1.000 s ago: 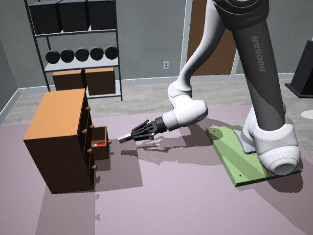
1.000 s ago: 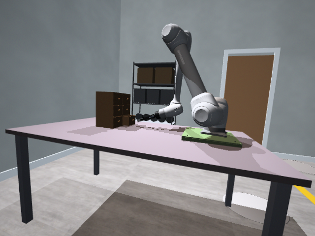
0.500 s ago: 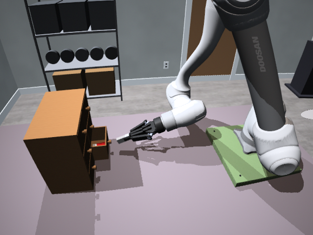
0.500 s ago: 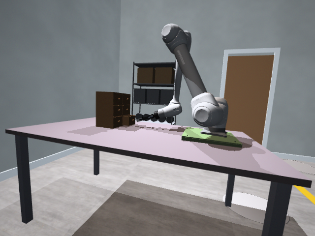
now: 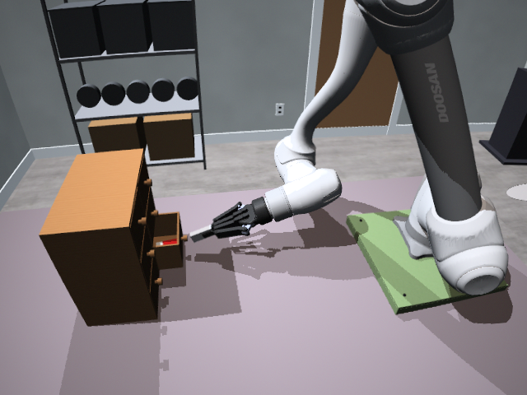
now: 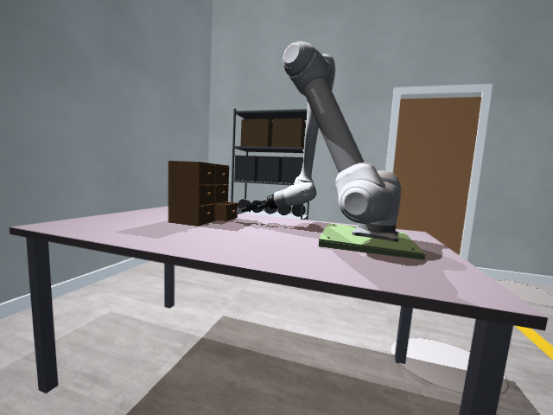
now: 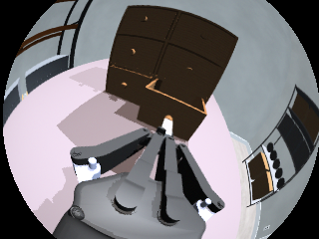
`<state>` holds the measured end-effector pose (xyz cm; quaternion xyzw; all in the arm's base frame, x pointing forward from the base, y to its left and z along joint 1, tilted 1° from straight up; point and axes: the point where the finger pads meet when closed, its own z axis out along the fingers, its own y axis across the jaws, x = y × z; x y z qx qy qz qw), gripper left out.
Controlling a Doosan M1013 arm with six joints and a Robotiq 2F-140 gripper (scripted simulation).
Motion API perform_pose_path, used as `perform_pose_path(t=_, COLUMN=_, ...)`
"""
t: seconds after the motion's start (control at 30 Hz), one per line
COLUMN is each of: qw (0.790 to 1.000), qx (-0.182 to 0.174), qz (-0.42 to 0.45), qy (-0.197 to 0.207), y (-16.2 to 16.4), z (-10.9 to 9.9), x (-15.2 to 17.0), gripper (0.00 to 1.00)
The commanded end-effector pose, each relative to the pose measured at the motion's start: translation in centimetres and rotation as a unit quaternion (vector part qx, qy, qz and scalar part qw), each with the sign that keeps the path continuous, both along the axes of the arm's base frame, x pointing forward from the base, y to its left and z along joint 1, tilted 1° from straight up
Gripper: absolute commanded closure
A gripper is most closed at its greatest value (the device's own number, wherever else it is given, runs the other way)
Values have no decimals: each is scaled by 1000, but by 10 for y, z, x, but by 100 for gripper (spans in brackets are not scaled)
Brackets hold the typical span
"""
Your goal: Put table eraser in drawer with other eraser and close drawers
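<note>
The small wooden chest [image 5: 97,230] stands at the left of the table, and it also shows in the exterior view [image 6: 196,192]. One lower drawer [image 5: 168,238] on its right column is pulled out part way. A red and white eraser [image 5: 166,243] lies inside it. My gripper [image 5: 194,234] is shut and empty. It lies low and level, and its tips point at the open drawer's knob [image 5: 184,237], just short of it. In the wrist view the shut fingertips [image 7: 166,127] sit right at that knob, in front of the open drawer [image 7: 174,102]. I see no eraser on the table top.
The other drawers of the chest sit pushed in. My arm's green base plate [image 5: 408,263] is at the right of the table. A shelf rack [image 5: 128,81] with boxes stands on the floor behind the table.
</note>
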<state>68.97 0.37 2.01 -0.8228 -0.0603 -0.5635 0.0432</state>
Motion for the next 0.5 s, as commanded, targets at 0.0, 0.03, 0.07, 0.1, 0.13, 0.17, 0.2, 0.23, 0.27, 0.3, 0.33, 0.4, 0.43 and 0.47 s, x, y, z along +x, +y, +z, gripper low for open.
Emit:
perform_pose_path(t=0.0, qw=1000, qx=0, qz=0, qy=0, y=1, z=0, x=5, gripper=100)
perform_pose_path(t=0.03, qw=1000, qx=0, qz=0, qy=0, y=1, z=0, x=7, gripper=100)
perform_pose_path(t=0.07, qw=1000, qx=0, qz=0, qy=0, y=1, z=0, x=9, gripper=100)
perform_pose_path(t=0.1, qw=1000, qx=0, qz=0, qy=0, y=1, z=0, x=9, gripper=100)
perform_pose_path(t=0.13, qw=1000, qx=0, qz=0, qy=0, y=1, z=0, x=9, gripper=100)
perform_pose_path(t=0.17, qw=1000, qx=0, qz=0, qy=0, y=2, z=0, x=10, gripper=100)
perform_pose_path(t=0.2, qw=1000, qx=0, qz=0, qy=0, y=2, z=0, x=12, gripper=100)
perform_pose_path(t=0.23, qw=1000, qx=0, qz=0, qy=0, y=2, z=0, x=14, gripper=100)
perform_pose_path(t=0.27, qw=1000, qx=0, qz=0, qy=0, y=2, z=0, x=16, gripper=100)
perform_pose_path(t=0.3, qw=1000, qx=0, qz=0, qy=0, y=3, z=0, x=18, gripper=100)
perform_pose_path(t=0.33, qw=1000, qx=0, qz=0, qy=0, y=3, z=0, x=19, gripper=100)
perform_pose_path(t=0.4, qw=1000, qx=0, qz=0, qy=0, y=3, z=0, x=23, gripper=100)
perform_pose_path(t=0.43, qw=1000, qx=0, qz=0, qy=0, y=4, z=0, x=25, gripper=100)
perform_pose_path(t=0.47, qw=1000, qx=0, qz=0, qy=0, y=4, z=0, x=27, gripper=100)
